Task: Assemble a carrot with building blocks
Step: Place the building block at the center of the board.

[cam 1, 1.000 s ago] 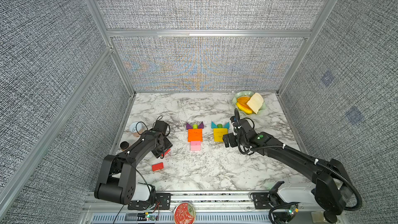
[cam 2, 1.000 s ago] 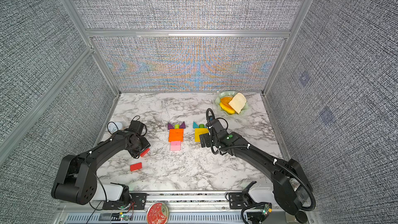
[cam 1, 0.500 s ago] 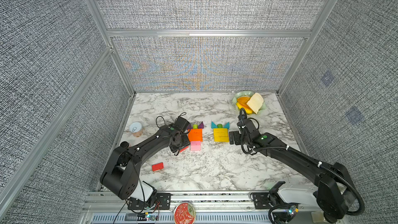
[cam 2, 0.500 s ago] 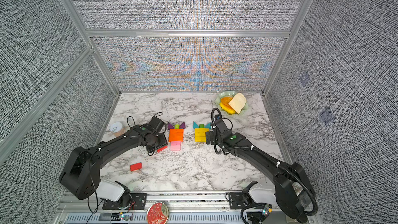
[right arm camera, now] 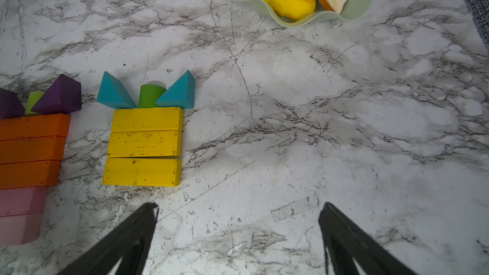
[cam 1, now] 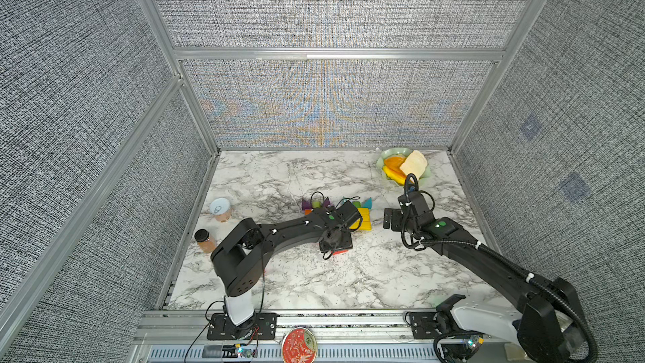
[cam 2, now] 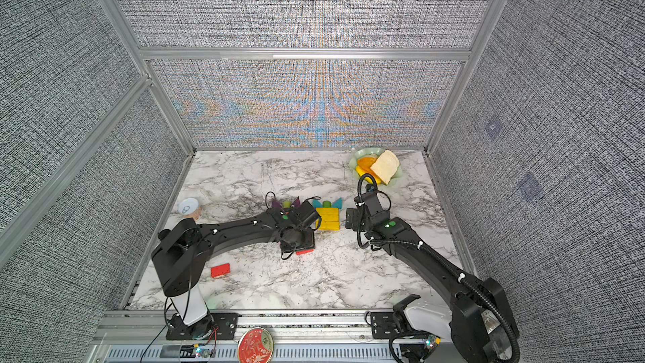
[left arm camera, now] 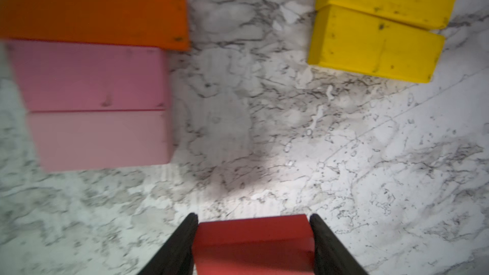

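The yellow stack, three bars laid flat and side by side on the marbled tabletop, is taken as the reference. Against its far edge a lime-green stub is set between two teal triangles. Just beside the yellow stack, with a strip of bare marble between, an orange stack of three bars is seen. It is continued on its near side by two pink bars and topped by purple triangles and a second green stub.

A red bar is pinched between the jaws of the left arm, off the yellow stack's near corner and opposite the gap between the two stacks. Whether it rests on the marble cannot be told.

The jaws of the right arm are spread wide and empty over bare tabletop, just beside the yellow stack on the side away from the orange one.

Another red bar lies well apart from the yellow stack, beyond the left arm. A green dish of toy food is set well beyond the yellow stack's far side.
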`<state>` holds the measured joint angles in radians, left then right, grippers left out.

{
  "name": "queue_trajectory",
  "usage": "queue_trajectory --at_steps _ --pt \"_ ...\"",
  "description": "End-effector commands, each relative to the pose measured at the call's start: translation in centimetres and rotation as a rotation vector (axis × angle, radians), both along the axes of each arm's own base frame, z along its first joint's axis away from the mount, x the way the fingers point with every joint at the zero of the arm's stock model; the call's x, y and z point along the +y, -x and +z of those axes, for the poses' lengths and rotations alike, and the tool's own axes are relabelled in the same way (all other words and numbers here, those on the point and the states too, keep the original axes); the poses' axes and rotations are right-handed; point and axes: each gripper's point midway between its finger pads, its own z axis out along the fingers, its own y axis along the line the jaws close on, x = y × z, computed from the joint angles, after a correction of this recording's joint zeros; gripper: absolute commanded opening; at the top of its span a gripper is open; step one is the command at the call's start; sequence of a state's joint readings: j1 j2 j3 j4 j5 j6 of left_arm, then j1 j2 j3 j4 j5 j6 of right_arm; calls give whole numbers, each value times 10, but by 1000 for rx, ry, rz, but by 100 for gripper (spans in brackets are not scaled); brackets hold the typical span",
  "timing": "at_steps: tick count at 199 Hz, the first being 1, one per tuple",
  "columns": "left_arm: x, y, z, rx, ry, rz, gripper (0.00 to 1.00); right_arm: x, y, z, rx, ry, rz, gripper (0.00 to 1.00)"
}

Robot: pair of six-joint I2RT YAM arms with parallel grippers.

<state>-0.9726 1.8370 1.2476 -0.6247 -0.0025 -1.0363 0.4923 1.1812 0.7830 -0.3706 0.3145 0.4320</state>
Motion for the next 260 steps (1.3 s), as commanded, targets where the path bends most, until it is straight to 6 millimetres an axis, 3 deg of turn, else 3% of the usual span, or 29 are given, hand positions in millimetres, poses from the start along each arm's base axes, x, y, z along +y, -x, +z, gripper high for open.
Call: queue_trajectory --at_steps 1,29,34,69,122,178,212,214,230,260 --pt "-20 -8 -4 -29 -10 -63 55 -4 0 1 -8 -2 -27 99" --pt "-48 -14 -5 -41 25 -138 55 -11 0 2 -16 9 -52 99" --pt "-48 -13 -16 -28 3 -147 55 -13 0 2 -22 13 -59 99" --pt "-49 -15 -31 -8 -56 -181 55 -18 0 5 -51 1 -78 99" --pt "-44 -14 -29 -12 -90 -198 63 -16 1 7 -60 -8 -68 99" --pt "-47 -19 -4 -68 -83 -236 79 -13 1 6 -60 -16 -49 99" --pt "-44 -23 18 -115 -78 -258 80 -13 2 7 -54 -17 -43 99" --pt "-44 -24 28 -133 -66 -259 80 -13 3 7 -51 -16 -42 99" --pt "-31 -33 55 -205 -79 -252 80 -7 6 7 -21 -23 -8 97" --pt "23 -63 100 -324 -100 -158 81 13 22 -8 96 -92 42 78"
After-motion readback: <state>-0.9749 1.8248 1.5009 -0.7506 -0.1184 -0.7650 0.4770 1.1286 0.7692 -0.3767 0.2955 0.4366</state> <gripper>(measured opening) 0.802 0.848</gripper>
